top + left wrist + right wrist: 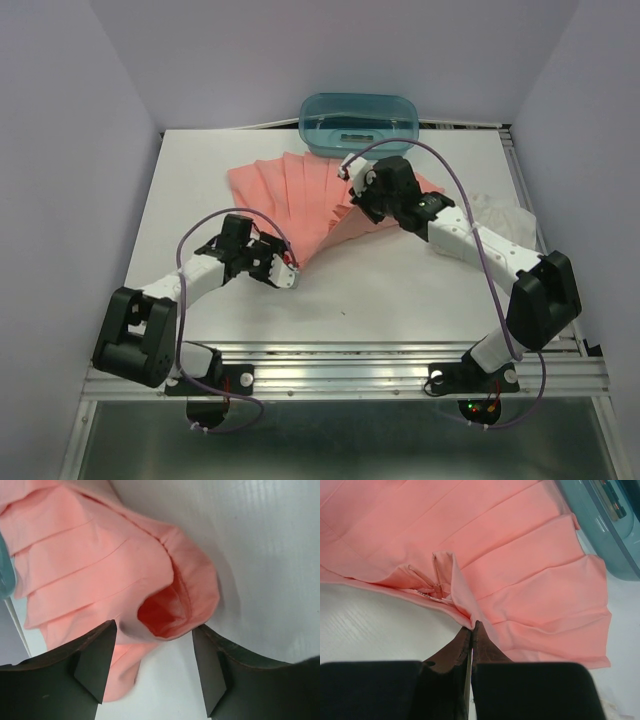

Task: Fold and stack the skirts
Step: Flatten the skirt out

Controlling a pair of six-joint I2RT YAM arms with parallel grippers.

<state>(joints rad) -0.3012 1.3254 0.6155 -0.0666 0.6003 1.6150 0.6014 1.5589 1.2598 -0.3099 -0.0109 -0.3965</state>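
- The table (400, 290) carries both garments. The salmon-pink skirt (290, 190) is spread as a fan over its middle and far part, while the white skirt (497, 210) is bunched at the right edge, well apart from either gripper.
- The pink skirt's long axis is judged to run from its narrow waist end (170, 605), at the near side, out to the wide hem (300, 165) at the far side. The hem lies just in front of the teal tub (360, 122).
- The right-hand part of the fan appears to be doubled over on itself, with a darker triangle of cloth seen near the centre.
- The right gripper (350, 200) is found at the right end of the skirt's waistband. Its jaws are pressed together on a raised fold of the pink cloth, as the right wrist view shows.
- The left gripper (287, 272) is placed at the left end of the waistband. Its jaws are spread, and the rounded waistband is seen lying between and just ahead of the fingers (97, 665). No pinch on the cloth is seen.
- The coming move is judged to turn on this: the waist's left end lies straight ahead of the left jaws, so that end could be taken by closing them.
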